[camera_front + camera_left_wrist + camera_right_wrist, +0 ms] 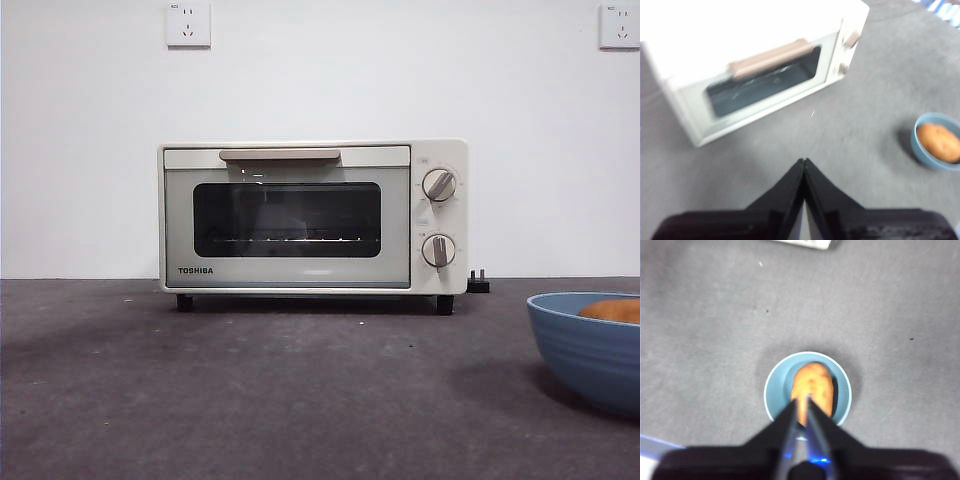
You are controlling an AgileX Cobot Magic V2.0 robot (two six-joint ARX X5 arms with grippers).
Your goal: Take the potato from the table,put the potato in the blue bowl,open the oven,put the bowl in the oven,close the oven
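Looking across the surface (250,400), I saw the potato (813,390) already in the blue bowl (775,390) at lower right. Oven (312,215) door stood shut. Left tool (803,165), pinched together, seemed nearer its handle (771,59); right tool (803,405), near-closed and empty, hovered above the bowl.

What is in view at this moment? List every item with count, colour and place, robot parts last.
oven: 1, cream-white with dark glass door, back of the table, door shut.
oven handle: 1, beige bar, across the top of the door.
knobs: 2, round, stacked on the oven's right panel.
blue bowl: 1, matte blue, on the table in front of the oven and to its right.
potato: 1, orange-tan, lying inside the bowl.
table: 1, dark grey.
wall sockets: 2, white, high on the wall.
left gripper: 1, black, above the table in front of the oven, jaws shut.
right gripper: 1, black, above the bowl, jaws nearly together.
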